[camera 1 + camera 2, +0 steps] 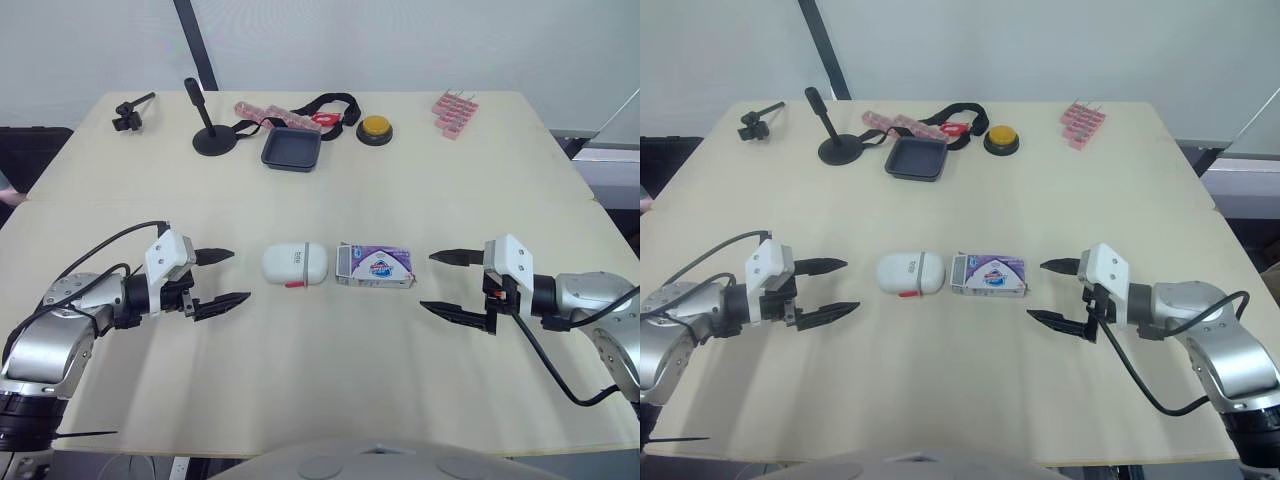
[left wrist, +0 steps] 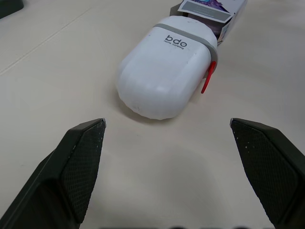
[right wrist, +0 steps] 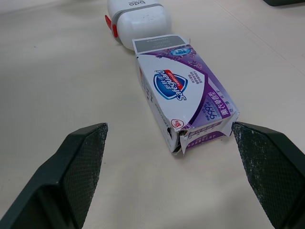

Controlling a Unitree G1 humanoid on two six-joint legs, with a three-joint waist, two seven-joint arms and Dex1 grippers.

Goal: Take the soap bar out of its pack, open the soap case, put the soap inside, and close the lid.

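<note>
A white soap case (image 1: pixel 294 264) with a grey band and a red latch lies shut at the table's middle. Right beside it lies the purple-and-white soap pack (image 1: pixel 375 266), its near end torn open in the right wrist view (image 3: pixel 183 98). My left gripper (image 1: pixel 222 279) stands open a short way left of the case (image 2: pixel 166 75), pointing at it, nothing between its fingers. My right gripper (image 1: pixel 447 283) stands open just right of the pack, also holding nothing.
Along the table's far side sit a dark tray (image 1: pixel 291 149), a black stand (image 1: pixel 211 137), a strap with red clip (image 1: pixel 326 110), a yellow button (image 1: pixel 375 129), pink pieces (image 1: pixel 454 111) and a small black clamp (image 1: pixel 129 113).
</note>
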